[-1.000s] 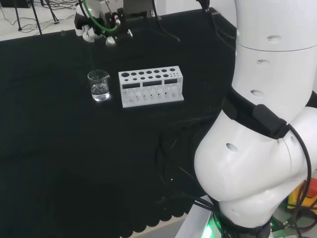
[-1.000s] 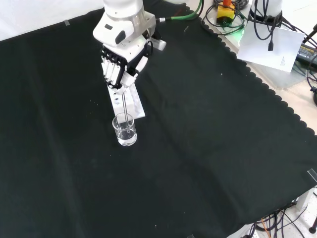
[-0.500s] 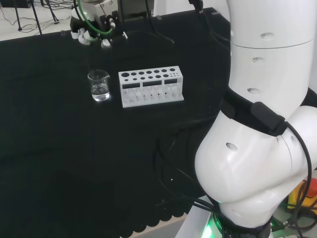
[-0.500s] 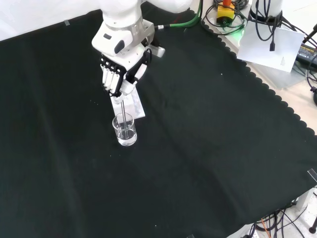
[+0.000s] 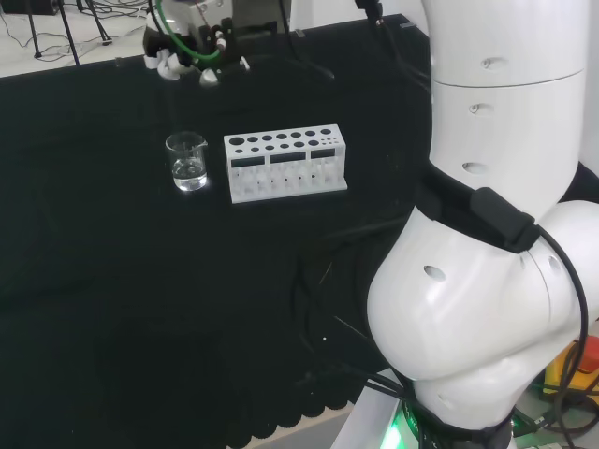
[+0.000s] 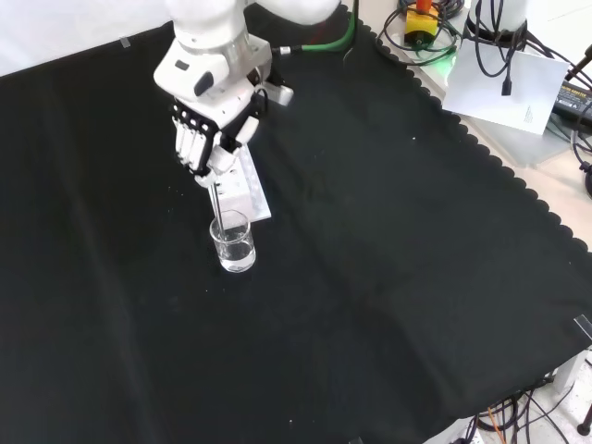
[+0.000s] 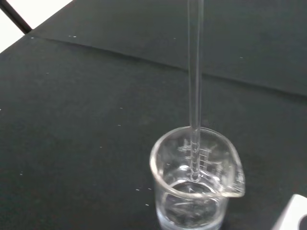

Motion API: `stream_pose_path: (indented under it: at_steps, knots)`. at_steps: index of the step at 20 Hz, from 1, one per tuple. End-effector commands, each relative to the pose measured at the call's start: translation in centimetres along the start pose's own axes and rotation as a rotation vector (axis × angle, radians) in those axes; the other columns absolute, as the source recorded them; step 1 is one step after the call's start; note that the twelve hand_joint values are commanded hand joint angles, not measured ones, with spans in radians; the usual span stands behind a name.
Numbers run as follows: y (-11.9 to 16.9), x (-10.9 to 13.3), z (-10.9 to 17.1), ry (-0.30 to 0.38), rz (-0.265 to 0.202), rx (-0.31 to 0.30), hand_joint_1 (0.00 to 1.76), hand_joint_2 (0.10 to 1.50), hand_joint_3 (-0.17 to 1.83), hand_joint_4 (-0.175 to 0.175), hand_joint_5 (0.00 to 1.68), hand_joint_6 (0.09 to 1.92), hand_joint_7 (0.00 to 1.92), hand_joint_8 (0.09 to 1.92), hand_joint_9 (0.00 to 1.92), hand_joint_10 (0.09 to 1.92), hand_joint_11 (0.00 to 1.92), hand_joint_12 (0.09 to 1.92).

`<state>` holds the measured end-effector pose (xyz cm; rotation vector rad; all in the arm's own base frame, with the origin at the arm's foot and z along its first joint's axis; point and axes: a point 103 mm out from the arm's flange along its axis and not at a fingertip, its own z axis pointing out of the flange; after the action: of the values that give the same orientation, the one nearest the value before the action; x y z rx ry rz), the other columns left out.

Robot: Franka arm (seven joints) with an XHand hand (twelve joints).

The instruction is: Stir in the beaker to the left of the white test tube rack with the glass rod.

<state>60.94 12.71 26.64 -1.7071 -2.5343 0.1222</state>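
A small clear beaker [image 5: 188, 161] [image 6: 232, 241] [image 7: 194, 181] with some clear liquid stands on the black cloth, just left of the white test tube rack [image 5: 284, 163] in the head view. The black and white hand [image 6: 208, 141] [image 5: 187, 58] hangs above it, its fingers curled round a glass rod [image 6: 217, 201] [image 7: 194, 86]. The rod points straight down. In the wrist view its lower end sits inside the beaker's rim, just above the liquid or at its surface. In the front view the rack [image 6: 242, 191] lies partly behind the hand.
The arm's big white links [image 5: 487, 234] stand at the right of the head view. Cables, a yellow device [image 6: 421, 23] and papers lie off the cloth's far right edge in the front view. Open black cloth surrounds the beaker.
The hand has drifted left and slightly down in the front view, the rod still in the beaker. Beaker and rack have stayed put.
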Motion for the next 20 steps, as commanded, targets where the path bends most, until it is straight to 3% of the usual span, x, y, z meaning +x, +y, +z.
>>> stream_pose_path:
  at_steps: [1,4,14,15,18,20]
  knots:
    - [-1.6,-2.5,-0.6,-0.005,0.044,0.001,1.37,1.18,0.0,-0.175,0.74,0.91,0.78,1.34,0.94,1.41,1.57,0.72]
    - [-2.3,-2.3,-0.6,-0.01,0.056,0.006,1.37,1.18,0.0,-0.175,0.74,0.91,0.78,1.34,0.94,1.41,1.57,0.72]
    - [-2.8,2.1,-0.2,-0.016,-0.004,0.024,1.37,1.18,0.0,-0.175,0.74,0.91,0.78,1.34,0.93,1.41,1.57,0.72]
    - [-2.6,2.5,-0.1,-0.012,-0.033,0.008,1.37,1.18,0.0,-0.175,0.74,0.91,0.78,1.34,0.93,1.41,1.57,0.72]
    - [0.1,3.8,0.7,-0.02,-0.02,0.03,1.37,1.18,0.0,-0.175,0.74,0.91,0.78,1.34,0.93,1.41,1.57,0.73]
    - [0.3,3.3,0.6,-0.01,-0.024,0.016,1.37,1.18,0.0,-0.175,0.74,0.91,0.78,1.35,0.93,1.41,1.57,0.73]
